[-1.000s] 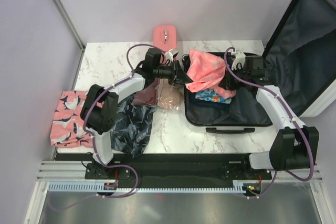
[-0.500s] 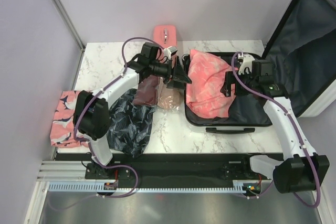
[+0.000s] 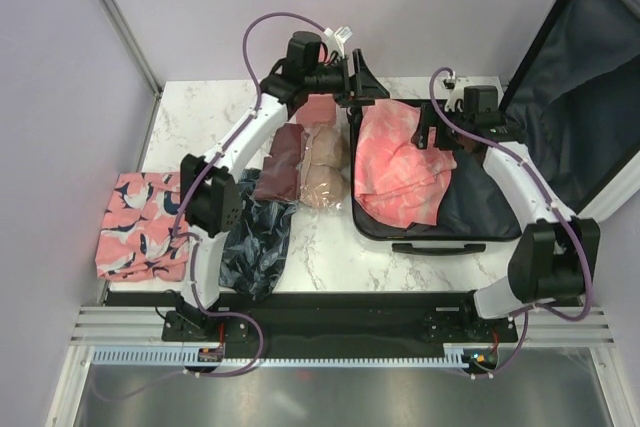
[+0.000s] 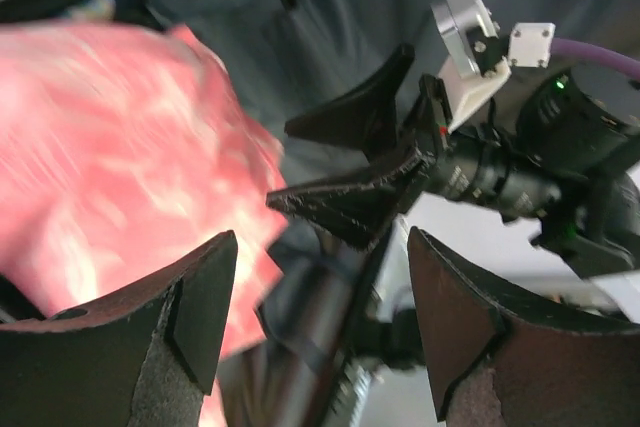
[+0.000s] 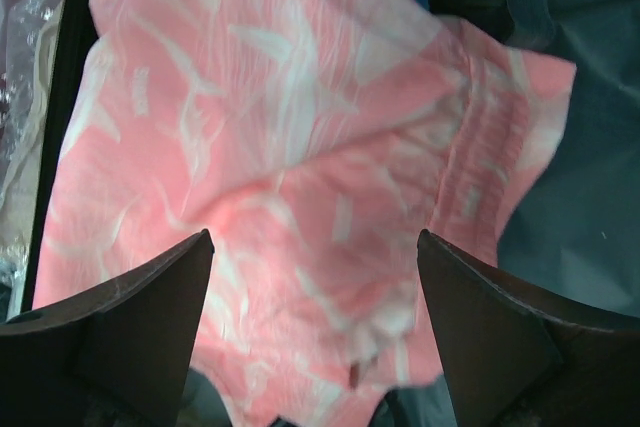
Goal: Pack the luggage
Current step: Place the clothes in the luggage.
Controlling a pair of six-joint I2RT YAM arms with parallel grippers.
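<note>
Right gripper spread wide, over open black hard-shell suitcase with grey lining. Left gripper spread, by its far-left corner.

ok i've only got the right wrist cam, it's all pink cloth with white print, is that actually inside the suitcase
observer: yes, the pink white-printed cloth lies in the lower half of the open hard-shell suitcase, on the left of its dark grey lining.
operator: where's the left claw
observer: the left claw is open and empty, raised by the suitcase's far left corner.
operator: what's on the table
observer: the white marble table holds a maroon bagged bundle, a beige bagged bundle, a dark navy garment and a pink bird-print cloth at its left edge.
</note>
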